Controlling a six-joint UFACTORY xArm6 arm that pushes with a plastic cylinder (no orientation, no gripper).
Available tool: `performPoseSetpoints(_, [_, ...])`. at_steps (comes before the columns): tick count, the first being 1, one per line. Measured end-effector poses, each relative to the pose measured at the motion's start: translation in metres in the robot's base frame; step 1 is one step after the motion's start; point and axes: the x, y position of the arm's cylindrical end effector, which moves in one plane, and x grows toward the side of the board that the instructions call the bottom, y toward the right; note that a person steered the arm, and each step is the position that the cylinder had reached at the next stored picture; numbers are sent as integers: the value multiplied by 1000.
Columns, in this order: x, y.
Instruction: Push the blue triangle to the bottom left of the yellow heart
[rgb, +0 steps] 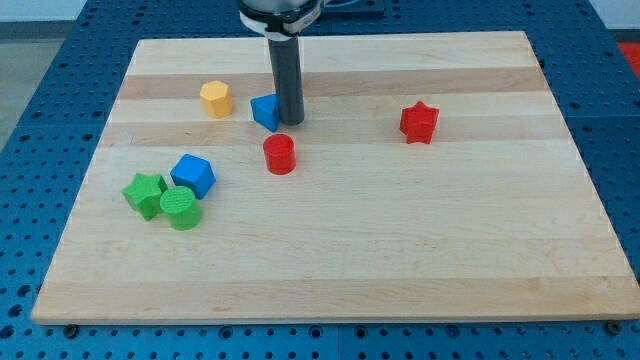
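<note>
Your end effector is a jawless dark rod; my tip (289, 122) touches the blue plastic triangle (265, 111) at its 3 o'clock, right of the yellow plastic heart (216, 98) on the wooden bench (400, 230). Push toward 8 o'clock, skirting the heart.

I see a bright, even picture. The light seems to come from above, because the shadows are small and soft. My rod (287, 80) drops a little dark patch on the wooden board (400, 240) right at my tip (289, 123). The blocks have thin shadows under them. Nothing shines too hard. The blocks look a bit soft, not crisp.
</note>
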Motion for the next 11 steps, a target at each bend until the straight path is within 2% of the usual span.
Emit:
performPoseSetpoints(2, [-10, 25])
performPoseSetpoints(4, [-49, 23])
performPoseSetpoints(5, [-48, 17])
performPoseSetpoints(7, [-4, 11])
performPoseSetpoints(8, [4, 2])
performPoseSetpoints(11, [-26, -12])
